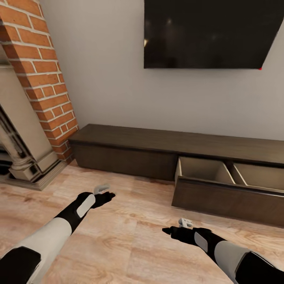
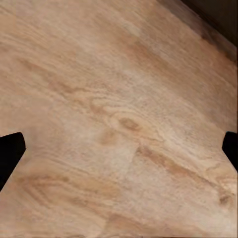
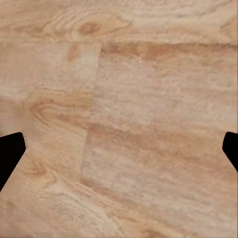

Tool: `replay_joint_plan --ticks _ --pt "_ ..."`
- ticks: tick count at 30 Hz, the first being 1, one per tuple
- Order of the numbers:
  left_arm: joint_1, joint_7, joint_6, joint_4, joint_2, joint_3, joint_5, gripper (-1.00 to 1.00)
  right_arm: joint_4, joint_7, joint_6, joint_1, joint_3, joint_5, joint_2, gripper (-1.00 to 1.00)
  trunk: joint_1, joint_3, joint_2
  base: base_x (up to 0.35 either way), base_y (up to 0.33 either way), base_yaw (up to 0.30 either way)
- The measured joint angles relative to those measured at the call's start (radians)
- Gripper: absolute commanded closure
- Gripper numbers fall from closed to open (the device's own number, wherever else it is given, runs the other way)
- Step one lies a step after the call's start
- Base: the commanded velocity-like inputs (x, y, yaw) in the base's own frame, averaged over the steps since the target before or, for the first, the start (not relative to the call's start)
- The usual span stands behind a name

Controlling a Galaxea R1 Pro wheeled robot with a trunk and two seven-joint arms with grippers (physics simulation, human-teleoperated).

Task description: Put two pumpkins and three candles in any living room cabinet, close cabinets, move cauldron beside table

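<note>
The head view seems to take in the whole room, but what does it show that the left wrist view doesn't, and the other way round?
The head view alone takes in the long dark cabinet with one drawer pulled open and nothing visible inside, the wall screen, the brick fireplace, and both arms reaching forward, the left gripper and right gripper holding nothing. The left wrist view alone gives a close look at the floor's grain between its two dark fingertips, spread wide. Both share the light wood floor.

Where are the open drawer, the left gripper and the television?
open drawer [image 1: 230, 199], head view, on its dark front panel.
left gripper [image 1: 108, 196], head view, between its fingertips.
television [image 1: 209, 33], head view, middle of the black screen.
</note>
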Motion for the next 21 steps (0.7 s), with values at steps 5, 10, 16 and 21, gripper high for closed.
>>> replay_joint_plan --ticks 5,10,16,21 --pt "0.000 -0.002 -0.123 0.204 -0.008 0.001 -0.076 -1.00 0.001 -0.060 -0.054 0.000 0.030 0.012 0.029 -1.00 0.000 0.002 0.000 0.000 0.000 0.275" --pt "-0.001 -0.024 -0.234 0.380 -0.020 0.004 -0.088 -1.00 0.001 -0.129 -0.120 0.001 0.080 0.058 0.045 -1.00 0.000 0.004 0.000 0.000 0.000 0.278" --pt "-0.001 -0.057 -0.336 0.465 -0.030 0.006 -0.086 -1.00 0.001 -0.143 -0.129 0.001 0.086 0.065 0.060 -1.00 0.000 0.007 0.000 0.000 0.000 0.279" --pt "0.000 -0.063 -0.356 0.474 -0.036 0.006 -0.083 -1.00 0.001 -0.147 -0.130 0.002 0.086 0.065 0.063 -1.00 0.000 0.011 0.000 0.000 0.000 0.246"
